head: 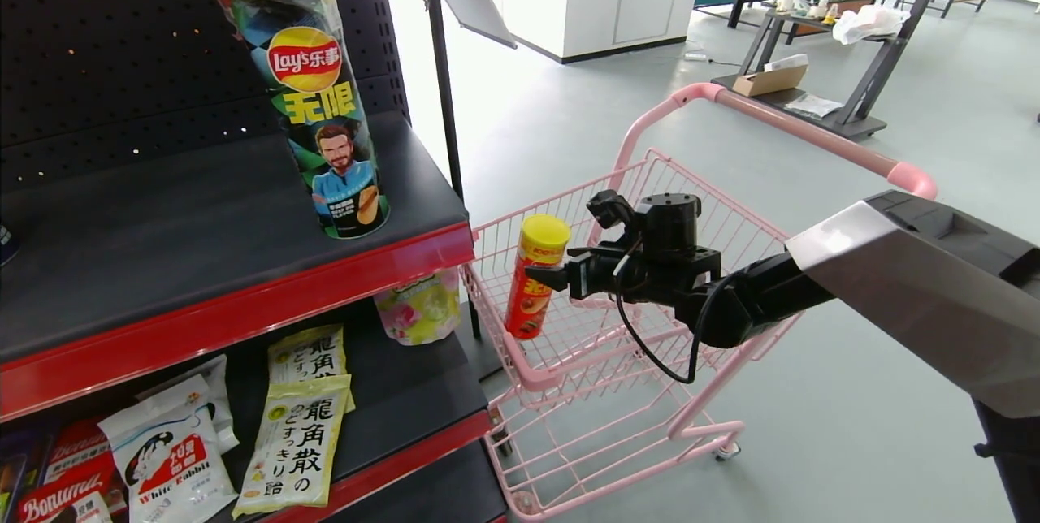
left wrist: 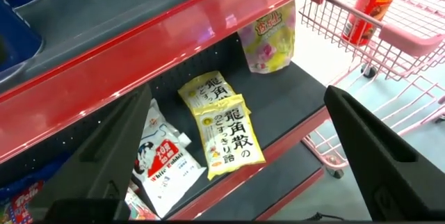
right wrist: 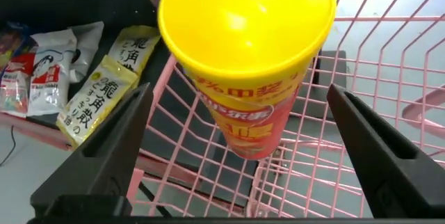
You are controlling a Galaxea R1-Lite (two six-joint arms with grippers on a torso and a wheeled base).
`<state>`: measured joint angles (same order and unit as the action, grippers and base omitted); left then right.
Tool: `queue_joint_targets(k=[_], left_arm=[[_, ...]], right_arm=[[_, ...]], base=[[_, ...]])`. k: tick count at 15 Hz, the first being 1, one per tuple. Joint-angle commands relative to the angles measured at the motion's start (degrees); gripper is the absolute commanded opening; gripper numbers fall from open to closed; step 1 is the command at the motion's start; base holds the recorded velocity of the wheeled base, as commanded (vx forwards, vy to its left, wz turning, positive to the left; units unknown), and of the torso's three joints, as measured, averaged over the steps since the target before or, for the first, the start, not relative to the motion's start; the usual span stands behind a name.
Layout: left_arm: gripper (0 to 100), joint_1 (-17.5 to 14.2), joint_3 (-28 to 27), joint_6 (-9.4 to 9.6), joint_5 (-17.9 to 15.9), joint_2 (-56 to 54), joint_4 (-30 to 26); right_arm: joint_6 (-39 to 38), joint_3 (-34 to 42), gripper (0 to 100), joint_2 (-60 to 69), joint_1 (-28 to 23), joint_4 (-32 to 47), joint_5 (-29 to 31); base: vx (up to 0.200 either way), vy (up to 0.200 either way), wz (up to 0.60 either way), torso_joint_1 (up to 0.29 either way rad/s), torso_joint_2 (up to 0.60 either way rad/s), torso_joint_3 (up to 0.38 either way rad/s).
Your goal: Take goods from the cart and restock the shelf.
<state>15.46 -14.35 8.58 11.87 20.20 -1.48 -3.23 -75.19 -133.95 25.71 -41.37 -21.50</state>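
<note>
A red chip can with a yellow lid stands slightly tilted at the front left corner of the pink cart, on its wire bottom. My right gripper comes in from the right and is open around the can near its upper part. A tall green chip can in a plastic wrap stands on the dark upper shelf near its right end. My left gripper is open with nothing between its fingers, held in front of the lower shelf. The red can also shows in the left wrist view.
On the lower shelf lie two yellow candy bags, a white candy bag and a floral bag at the right end. A thin black pole stands between shelf and cart. Tables and racks stand far behind on the grey floor.
</note>
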Motion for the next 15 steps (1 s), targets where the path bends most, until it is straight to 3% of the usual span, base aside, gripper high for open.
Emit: queue_joint_targets(k=[1,6,9,10,15], left_arm=[[100,-0.1,-0.1,0.03,0.1,0.0,0.0],[100,0.0,0.1,0.03,0.0,0.8,0.0],[100,-0.1,0.2,0.03,0.0,0.6,0.0],[100,0.0,0.1,0.03,0.0,0.8,0.0],[100,-0.1,0.5,-0.06,-0.3,0.5,-0.1]], right_arm=[[0.1,-2.4,100,-2.3,0.1,0.0,0.0],[0.1,-10.9,100,-8.3,0.0,0.5,0.1],[0.1,-12.2,100,-9.4,0.2,2.2,0.1],[0.1,-12.9,0,-10.3,0.3,2.2,0.1],[0.1,-13.8,0,-9.8,0.3,2.6,0.2]], base=[[0.000,0.000,0.00,0.000,0.00,0.000],[0.000,0.000,0.00,0.000,0.00,0.000],[0.000,0.000,0.00,0.000,0.00,0.000],[0.000,0.000,0.00,0.000,0.00,0.000],[0.000,0.000,0.00,0.000,0.00,0.000]])
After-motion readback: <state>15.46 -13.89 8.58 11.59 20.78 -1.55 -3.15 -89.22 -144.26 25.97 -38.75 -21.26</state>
